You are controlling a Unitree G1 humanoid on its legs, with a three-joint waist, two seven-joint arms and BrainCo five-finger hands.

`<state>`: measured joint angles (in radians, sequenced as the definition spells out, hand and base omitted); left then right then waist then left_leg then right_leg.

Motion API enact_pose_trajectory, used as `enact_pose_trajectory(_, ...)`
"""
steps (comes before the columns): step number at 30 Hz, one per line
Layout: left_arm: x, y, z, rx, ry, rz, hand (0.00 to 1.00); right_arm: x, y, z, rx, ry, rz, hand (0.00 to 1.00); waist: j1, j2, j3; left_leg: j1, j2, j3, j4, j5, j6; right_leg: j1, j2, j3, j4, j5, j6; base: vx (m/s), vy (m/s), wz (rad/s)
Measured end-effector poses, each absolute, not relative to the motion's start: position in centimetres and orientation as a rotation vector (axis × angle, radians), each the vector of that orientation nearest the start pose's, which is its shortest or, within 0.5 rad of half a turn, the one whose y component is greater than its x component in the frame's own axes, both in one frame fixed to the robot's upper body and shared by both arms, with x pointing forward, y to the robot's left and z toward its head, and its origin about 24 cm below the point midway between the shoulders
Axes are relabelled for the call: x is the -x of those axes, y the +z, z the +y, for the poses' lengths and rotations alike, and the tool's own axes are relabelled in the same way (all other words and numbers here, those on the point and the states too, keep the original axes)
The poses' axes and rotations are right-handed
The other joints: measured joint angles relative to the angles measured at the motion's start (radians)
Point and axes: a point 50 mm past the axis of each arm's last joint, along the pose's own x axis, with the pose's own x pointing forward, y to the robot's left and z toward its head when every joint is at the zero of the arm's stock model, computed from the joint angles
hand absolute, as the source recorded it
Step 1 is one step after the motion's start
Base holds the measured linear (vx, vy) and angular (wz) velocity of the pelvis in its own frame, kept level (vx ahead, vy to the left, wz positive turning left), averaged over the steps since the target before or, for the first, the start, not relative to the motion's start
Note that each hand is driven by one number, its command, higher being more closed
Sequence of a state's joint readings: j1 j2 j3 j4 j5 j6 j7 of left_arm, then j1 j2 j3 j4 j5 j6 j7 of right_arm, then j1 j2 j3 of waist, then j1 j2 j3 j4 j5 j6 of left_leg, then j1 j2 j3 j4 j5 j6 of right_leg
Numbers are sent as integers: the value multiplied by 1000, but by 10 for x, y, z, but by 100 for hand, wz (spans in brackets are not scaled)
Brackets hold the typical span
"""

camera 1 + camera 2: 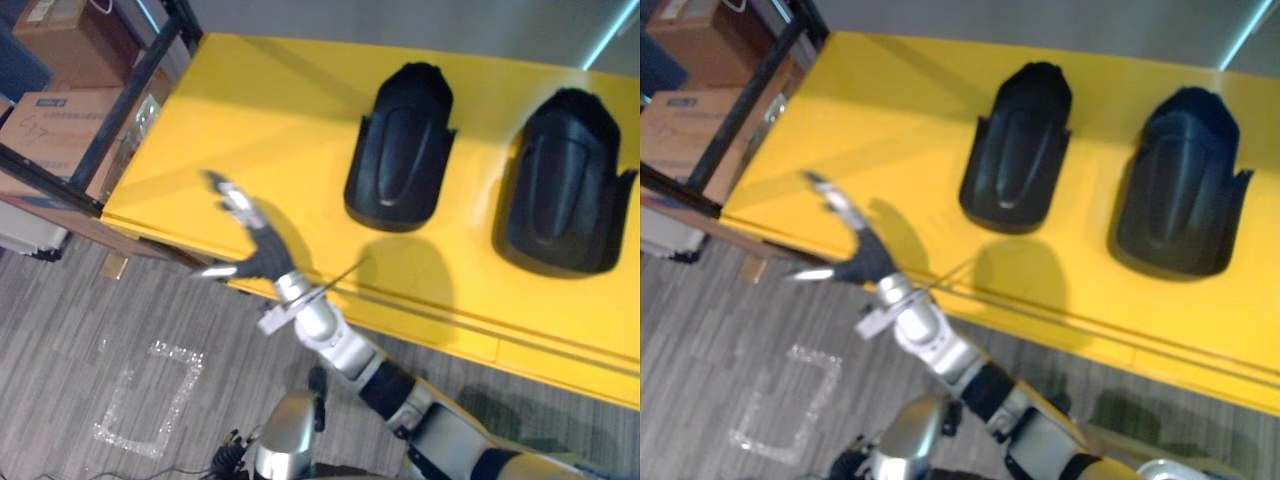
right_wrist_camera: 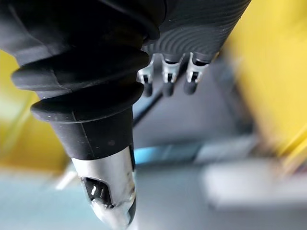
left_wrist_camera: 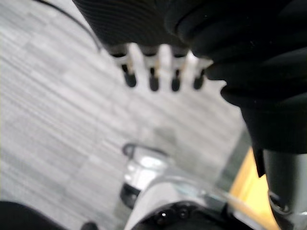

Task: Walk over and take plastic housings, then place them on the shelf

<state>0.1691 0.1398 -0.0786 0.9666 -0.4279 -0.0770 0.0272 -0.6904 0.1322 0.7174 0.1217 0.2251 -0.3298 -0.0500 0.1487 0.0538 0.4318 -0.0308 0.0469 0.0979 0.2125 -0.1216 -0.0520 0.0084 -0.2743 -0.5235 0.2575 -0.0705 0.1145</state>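
Two black plastic housings lie side by side on the yellow table (image 1: 250,110), one near the middle (image 1: 400,150) and one to the right (image 1: 565,185). My right hand (image 1: 255,240) reaches over the table's front left edge, well short of the nearer housing (image 1: 1015,150). Its fingers are spread and straight and hold nothing; the right wrist view shows the straight fingers (image 2: 165,81) too. My left hand (image 3: 151,79) hangs over the grey floor with straight fingers and nothing in it.
A black-framed shelf rack (image 1: 110,130) stands left of the table, with cardboard boxes (image 1: 50,120) on it. A taped square (image 1: 150,395) marks the grey floor in front of the table.
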Motion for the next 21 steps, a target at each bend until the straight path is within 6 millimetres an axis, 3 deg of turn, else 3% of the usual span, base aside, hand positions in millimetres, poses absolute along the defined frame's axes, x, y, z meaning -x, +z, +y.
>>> enact_pose_trajectory(2, -77, -158, 208, 198, 325, 1050, 0, -252, 239, 52, -288, 868, -791, 0, -1, -47, -28, 21, 5, 12, -13, 0, 0, 31, 19, -1, -52, 20, 3, 105, 0, -10)
enact_pose_trajectory(4, -76, -156, 217, 164, 336, 1057, 0, -286, 267, -4, -366, 664, -831, 0, -10, -97, -59, 51, 8, 33, -33, -1, -1, 74, 42, 6, -128, 56, 3, 73, 12, -17)
enact_pose_trajectory(5, -75, -156, 220, 160, 341, 1061, 0, -291, 272, -20, -368, 600, -850, 0, -15, -108, -67, 59, 8, 44, -38, -1, -1, 83, 46, 10, -148, 67, 1, 55, 41, -30)
enact_pose_trajectory(6, -72, -156, 224, 155, 353, 1071, 0, -299, 281, -52, -363, 483, -890, 0, -26, -125, -77, 76, 7, 72, -45, -1, -1, 97, 52, 31, -180, 86, 2, 33, 64, -53)
enact_pose_trajectory(7, -68, -156, 226, 152, 366, 1081, 0, -301, 289, -82, -342, 376, -933, 0, -37, -135, -94, 91, 5, 106, -54, -1, -2, 97, 54, 60, -203, 104, 6, 29, 75, -63)
enact_pose_trajectory(8, -67, -157, 226, 151, 370, 1084, 0, -301, 292, -98, -327, 327, -952, 0, -43, -135, -105, 98, 5, 121, -62, -1, -2, 96, 57, 71, -217, 115, 3, 17, 64, -63)
enact_pose_trajectory(10, -67, -157, 225, 154, 372, 1085, 0, -294, 293, -160, -259, 127, -998, 0, -82, -134, -165, 110, 4, 169, -90, -5, -5, 86, 68, 118, -264, 147, -1, 26, 49, -57)
enact_pose_trajectory(11, -66, -157, 225, 152, 372, 1089, 0, -292, 290, -173, -241, 83, -993, 0, -87, -134, -178, 119, 5, 187, -101, -6, -6, 81, 72, 133, -270, 152, 0, 26, 26, -66)
enact_pose_trajectory(13, -61, -160, 225, 143, 378, 1118, 0, -283, 263, -217, -178, -71, -920, 0, -126, -129, -219, 141, 19, 242, -105, -25, -11, 73, 93, 193, -282, 158, -2, -1, 8, -77)
enact_pose_trajectory(14, -58, -161, 225, 139, 377, 1129, 0, -279, 254, -226, -164, -108, -889, 0, -137, -126, -233, 144, 29, 251, -105, -31, -14, 66, 100, 207, -283, 158, -3, 0, -20, -80)
enact_pose_trajectory(16, -53, -163, 224, 120, 369, 1159, 0, -266, 222, -255, -134, -226, -780, 0, -167, -117, -260, 163, 43, 297, -109, -41, -23, 57, 118, 252, -285, 158, -4, 25, -34, -65)
enact_pose_trajectory(18, -47, -166, 220, 130, 370, 1194, 0, -240, 178, -289, -99, -386, -630, 0, -196, -101, -283, 190, 56, 352, -128, -47, -33, 40, 140, 308, -285, 155, -10, 4, -33, -70)
enact_pose_trajectory(21, -41, -168, 218, 131, 367, 1224, 0, -214, 145, -308, -111, -515, -523, 0, -239, -89, -296, 211, 67, 406, -143, -51, -40, 22, 158, 362, -285, 156, -15, 8, -36, -62)
